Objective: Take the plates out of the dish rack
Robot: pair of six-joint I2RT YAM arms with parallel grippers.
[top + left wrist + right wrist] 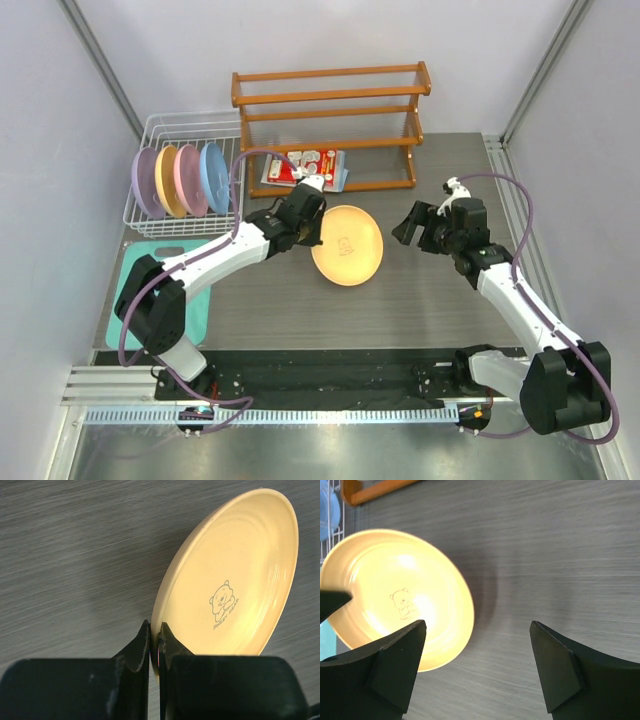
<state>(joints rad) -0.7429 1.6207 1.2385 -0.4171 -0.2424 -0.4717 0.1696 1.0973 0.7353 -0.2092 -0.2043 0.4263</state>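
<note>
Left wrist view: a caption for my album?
Left hand pinching the rim of a yellow bear-print plate over the grey table.

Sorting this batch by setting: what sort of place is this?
Likely a lab test cell, not a kitchen: bare grey walls, robot arms bolted to the table, a dish rack and wooden shelf.

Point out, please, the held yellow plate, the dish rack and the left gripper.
held yellow plate [347, 245]: top view, its centre.
dish rack [190, 128]: top view, far wall.
left gripper [154, 630]: left wrist view, between its fingertips.
</note>
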